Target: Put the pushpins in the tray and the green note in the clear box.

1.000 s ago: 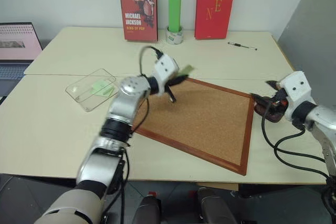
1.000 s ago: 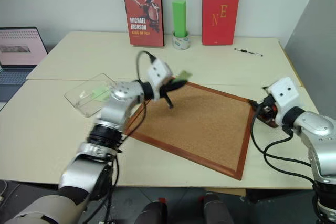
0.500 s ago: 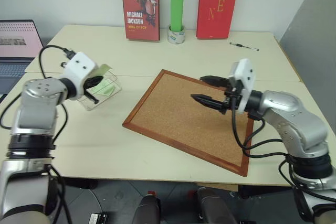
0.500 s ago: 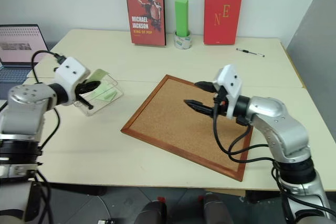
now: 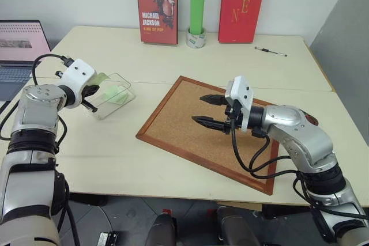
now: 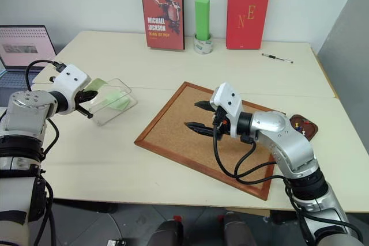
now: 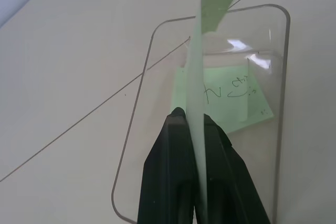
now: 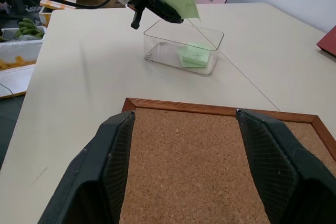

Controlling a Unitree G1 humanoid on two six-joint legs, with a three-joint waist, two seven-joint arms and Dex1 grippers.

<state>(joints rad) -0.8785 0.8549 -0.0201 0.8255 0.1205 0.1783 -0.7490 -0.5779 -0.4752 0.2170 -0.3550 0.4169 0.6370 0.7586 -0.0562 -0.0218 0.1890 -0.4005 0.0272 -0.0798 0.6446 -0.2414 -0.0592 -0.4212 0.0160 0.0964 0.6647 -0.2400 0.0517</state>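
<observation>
Laptop (image 5: 20, 47) sits at the far left edge, screen lit.

Left gripper (image 5: 92, 91) hangs over the near end of the clear box (image 5: 113, 95), fingers pinched together on a green note (image 7: 202, 77). The slip stands on edge between the fingertips and curls over past them, above the box opening. The note is not inside yet. A second pale green slip with handwriting (image 7: 231, 100) lies flat on the box floor. The box itself rests on the beige table (image 5: 115, 154), well left of the corkboard (image 5: 190, 128).

Along the back wall: red Michael Jackson book (image 5: 157, 6), upright bright green block (image 5: 197, 13) standing in a tape roll (image 5: 196, 39), then a second red book (image 5: 243, 5). A pen (image 5: 270, 52) lies on the table right of that.

Corkboard sits mid-table, rotated, brown frame, surface bare where visible.

Right gripper (image 5: 207, 110) hovers over the middle of the corkboard, pointing toward the box, fingers spread wide apart with nothing between them. The right wrist view shows both fingers (image 8: 105, 166) flanking bare cork, with the box and the left gripper beyond the frame edge.

Tray (image 6: 303, 126) is at the right, just off the corkboard's right corner, partly hidden behind the right arm. Small coloured specks show inside it, likely the pushpins (image 6: 298, 124), but too small to tell for certain.
</observation>
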